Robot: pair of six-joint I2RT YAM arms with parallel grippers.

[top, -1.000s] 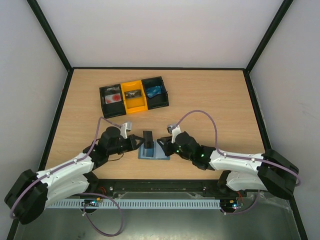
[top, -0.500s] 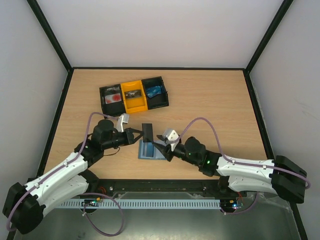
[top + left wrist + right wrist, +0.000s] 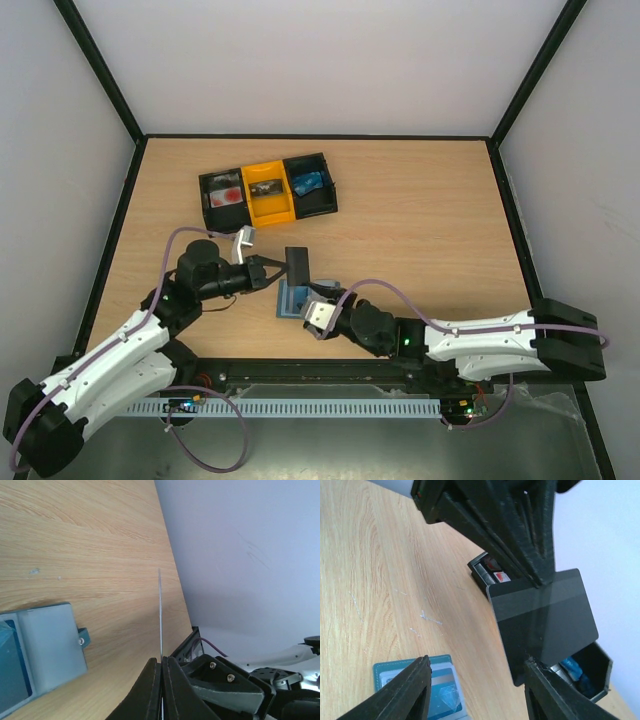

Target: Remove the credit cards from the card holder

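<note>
Top external view: the left gripper is pinched tight on a dark card, holding it up in the air just behind the card holder. The holder's lying open on the table with a blue card showing in it. The right gripper hangs over it, fingers apart, gripping nothing.

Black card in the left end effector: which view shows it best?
Right wrist: the black card faces it, broad face visible. Top external shows the card small; left wrist sees only its thin edge.
</note>
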